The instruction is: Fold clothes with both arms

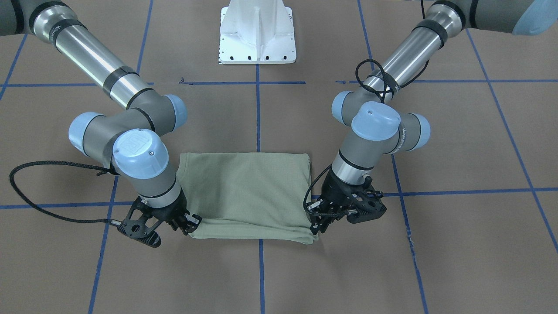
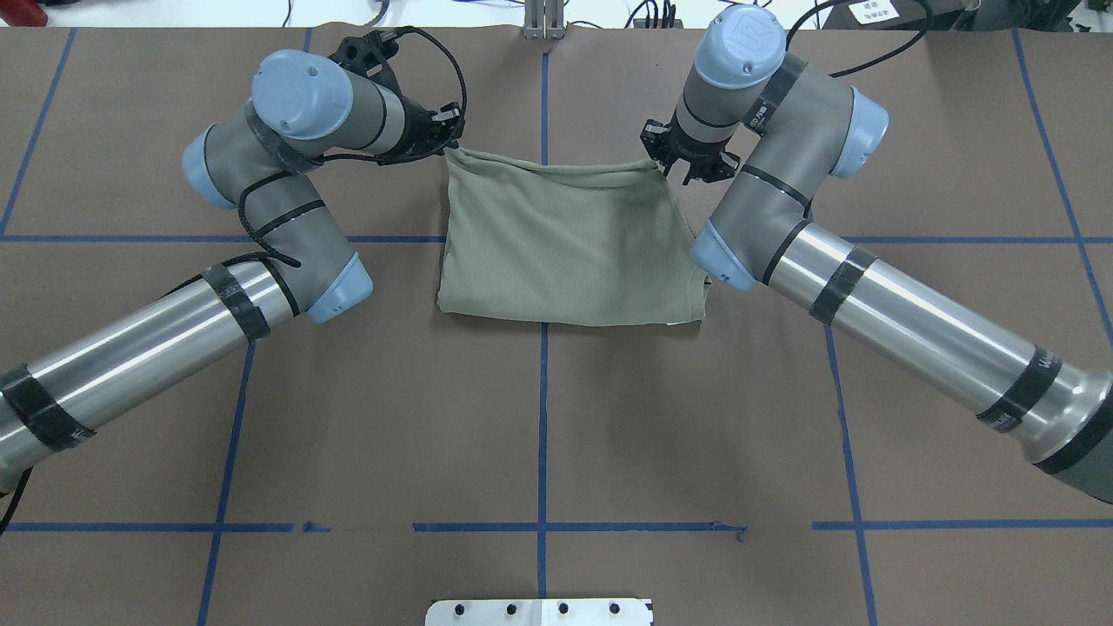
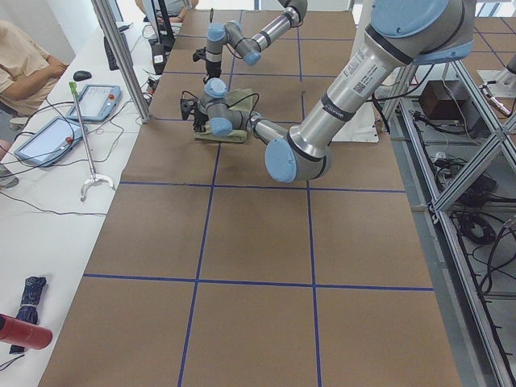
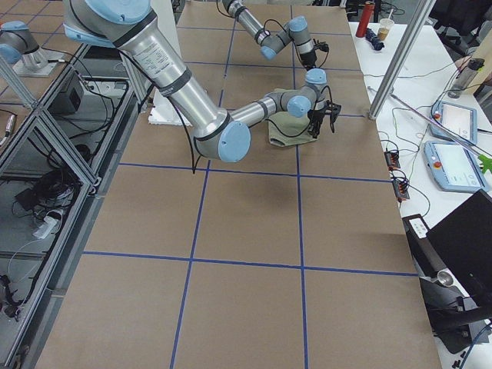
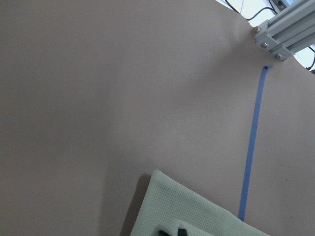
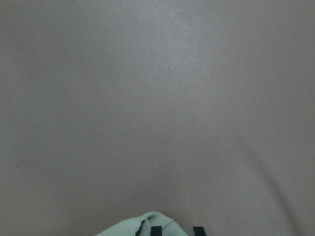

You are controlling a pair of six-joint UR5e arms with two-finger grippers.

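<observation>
1. Plainly, a pale green, finely ribbed shirt (image 1: pixel 248 192) was seen folded into a flat rectangle on the brown table (image 1: pixel 457 244). It lay on the side far from the robot's base, across a blue tape line (image 1: pixel 258 117).
2. Its long axis was laid across the table, from one arm towards the other. Stacked layer edges were shown along the far side. Which way the collar pointed could not be told.
3. The left gripper (image 1: pixel 314 223) was set at the far corner on its own side, and the right gripper (image 1: pixel 190 223) at the other far corner.
4. From the left wrist, two dark fingertips (image 5: pixel 182 230) were seen close together, pinching the cloth corner.
5. From the right wrist, the fingertips (image 6: pixel 156 230) were seen a little apart, with cloth bunched at one of them. Whether the cloth was clamped could not be told.
6. From overhead and from the front a lip was shown along the far edge. In the side views the shirt was reduced to a small lump.
</observation>
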